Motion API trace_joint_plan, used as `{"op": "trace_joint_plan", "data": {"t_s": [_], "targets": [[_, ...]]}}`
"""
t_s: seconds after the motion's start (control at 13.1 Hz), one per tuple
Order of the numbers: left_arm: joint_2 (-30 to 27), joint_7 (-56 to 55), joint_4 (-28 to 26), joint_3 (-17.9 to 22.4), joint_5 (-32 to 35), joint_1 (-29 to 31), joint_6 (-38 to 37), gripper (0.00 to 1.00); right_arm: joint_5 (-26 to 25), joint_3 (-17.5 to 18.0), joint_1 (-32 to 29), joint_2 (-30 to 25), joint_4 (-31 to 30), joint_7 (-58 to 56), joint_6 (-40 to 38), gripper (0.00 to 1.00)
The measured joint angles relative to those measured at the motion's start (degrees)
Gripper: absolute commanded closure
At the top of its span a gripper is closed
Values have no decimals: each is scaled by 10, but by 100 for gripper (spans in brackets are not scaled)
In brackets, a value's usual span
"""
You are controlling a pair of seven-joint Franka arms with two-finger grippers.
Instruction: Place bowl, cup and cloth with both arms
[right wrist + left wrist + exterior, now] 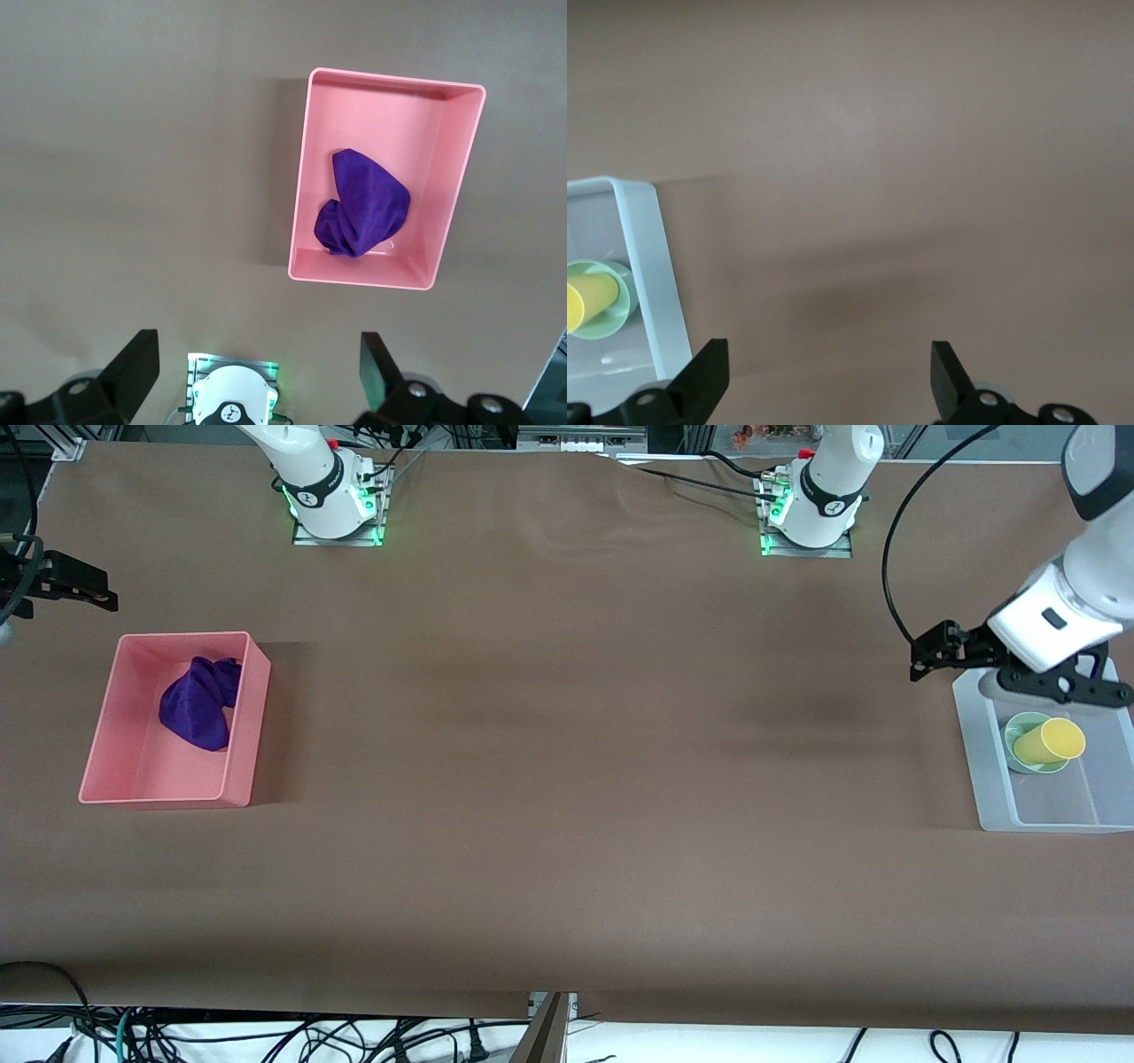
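The purple cloth lies bunched in a pink bin at the right arm's end of the table; it also shows in the right wrist view. The yellow cup leans tilted in the mint-green bowl, which sits in a clear tray at the left arm's end. Cup and bowl also show in the left wrist view. My left gripper is open and empty, up over the tray's edge toward the robots. My right gripper is open and empty, up high beside the pink bin.
The brown table cover spans between the bin and the tray. The two arm bases stand along the robots' edge. The tray's rim and the bin's wall show in the wrist views.
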Motion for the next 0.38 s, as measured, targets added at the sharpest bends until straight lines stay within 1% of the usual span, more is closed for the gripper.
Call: {"op": "trace_joint_plan", "data": {"t_s": [0.15,0.38], "targets": [[-20,-4,-29,2,0,0,8,0,0,0,0,0,0,0,0,0],[-22,-5,-36,3,0,0,13,0,0,0,0,0,0,0,0,0]]}}
